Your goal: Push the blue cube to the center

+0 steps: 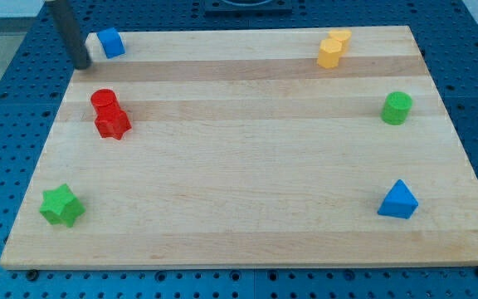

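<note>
The blue cube (109,42) sits at the wooden board's top left corner. My tip (84,64) is the lower end of a dark rod coming down from the view's top left. It rests on the board just left of and slightly below the blue cube, a small gap apart from it.
A red cylinder (104,102) and a red star-shaped block (113,124) touch each other below my tip. Two yellow blocks (333,48) sit at the top right, a green cylinder (397,108) at the right, a blue triangular block (398,201) at the bottom right, a green star (60,205) at the bottom left.
</note>
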{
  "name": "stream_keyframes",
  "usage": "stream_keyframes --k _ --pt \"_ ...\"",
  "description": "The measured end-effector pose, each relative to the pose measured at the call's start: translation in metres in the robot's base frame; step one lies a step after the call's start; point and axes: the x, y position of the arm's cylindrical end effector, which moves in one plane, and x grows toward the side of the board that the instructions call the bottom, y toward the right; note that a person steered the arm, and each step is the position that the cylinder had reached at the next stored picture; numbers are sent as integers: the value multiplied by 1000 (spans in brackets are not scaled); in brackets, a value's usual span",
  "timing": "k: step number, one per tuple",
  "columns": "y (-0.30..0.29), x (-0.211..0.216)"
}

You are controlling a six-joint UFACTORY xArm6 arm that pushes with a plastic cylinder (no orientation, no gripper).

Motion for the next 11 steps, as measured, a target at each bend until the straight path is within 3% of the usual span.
stream_keyframes --k 2,4,5,6,7,8,9,10,11 --pt "0 -11" --pt "3 -86" --pt "69 -67" --pt "152 -17" --pt "162 -19" --pt "111 -62" --pt "35 -67" --pt "15 -32" --pt "76 9"
